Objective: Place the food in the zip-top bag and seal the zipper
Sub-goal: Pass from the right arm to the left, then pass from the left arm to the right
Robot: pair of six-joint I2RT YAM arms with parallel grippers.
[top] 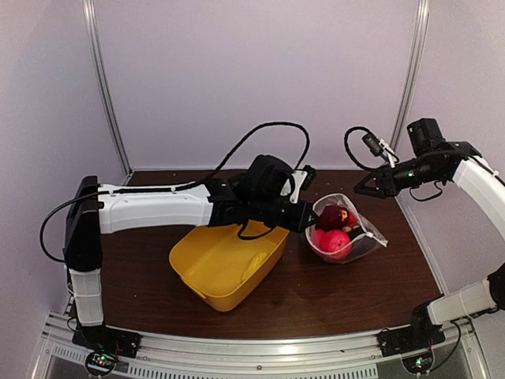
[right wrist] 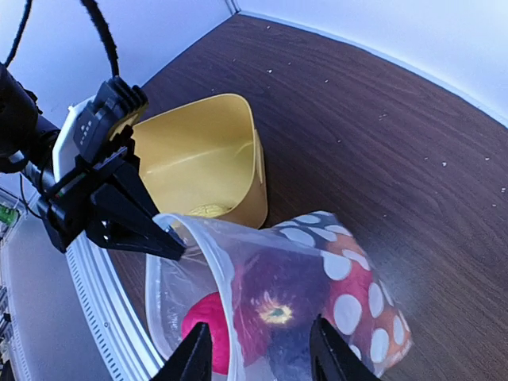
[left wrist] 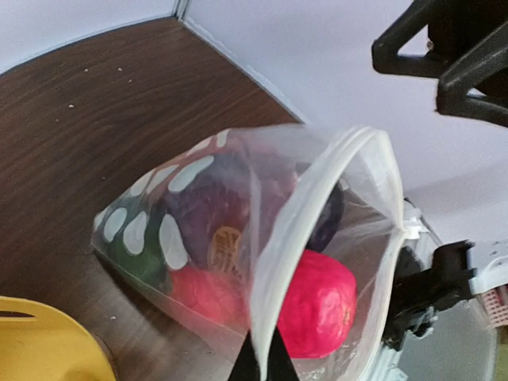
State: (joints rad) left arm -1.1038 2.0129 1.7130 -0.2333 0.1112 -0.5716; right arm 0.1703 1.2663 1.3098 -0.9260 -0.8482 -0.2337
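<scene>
The zip-top bag [top: 347,237] lies on the table right of centre with its mouth open. Inside are food pieces: a bright red fruit [left wrist: 321,305], a dark purple piece [right wrist: 278,294] and a green piece [left wrist: 131,255]. My left gripper [top: 309,223] is shut on the bag's white zipper [left wrist: 309,214] strip at the left rim; in the left wrist view the strip runs down between its black fingertips [left wrist: 248,367]. My right gripper [top: 360,189] hangs open above and behind the bag, holding nothing. In the right wrist view its fingers [right wrist: 194,357] stand apart over the bag [right wrist: 349,286].
A yellow tub [top: 225,268] sits left of the bag under my left arm, with a yellow piece [right wrist: 208,210] on its floor. Purple walls close in the back and sides. A metal rail [top: 252,359] runs along the near edge.
</scene>
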